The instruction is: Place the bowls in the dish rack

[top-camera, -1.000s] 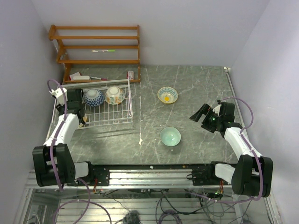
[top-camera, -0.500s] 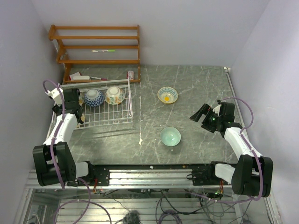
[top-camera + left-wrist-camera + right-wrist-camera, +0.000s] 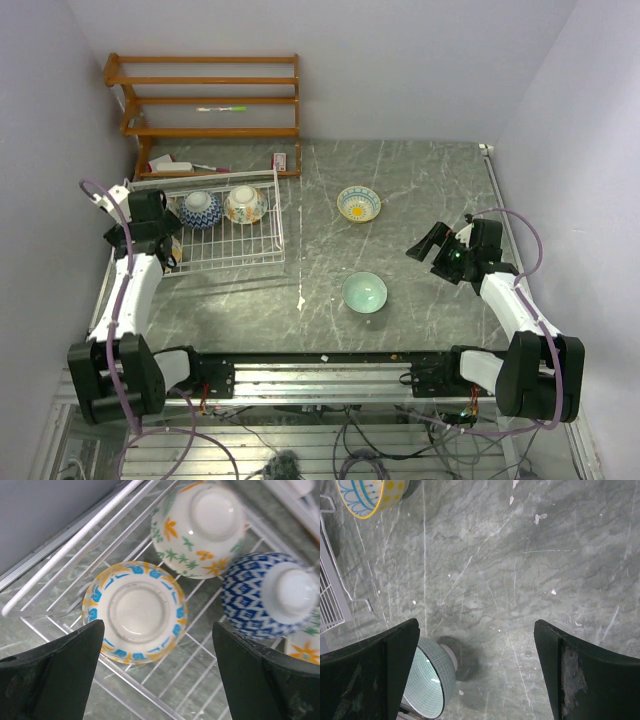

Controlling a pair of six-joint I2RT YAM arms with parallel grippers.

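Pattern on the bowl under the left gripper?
The bowl is white with a blue-and-yellow band near its rim; clearest in the left wrist view.

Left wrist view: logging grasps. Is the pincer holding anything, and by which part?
Nothing held: the left pincer stands open above the upturned yellow-and-blue bowl.

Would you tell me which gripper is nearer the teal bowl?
Right. The right gripper hangs just right of the teal bowl; the left gripper is far off over the dish rack.

Lilac walls [image 3: 400, 60], wooden shelf [image 3: 210, 100], marbled table [image 3: 420, 170]
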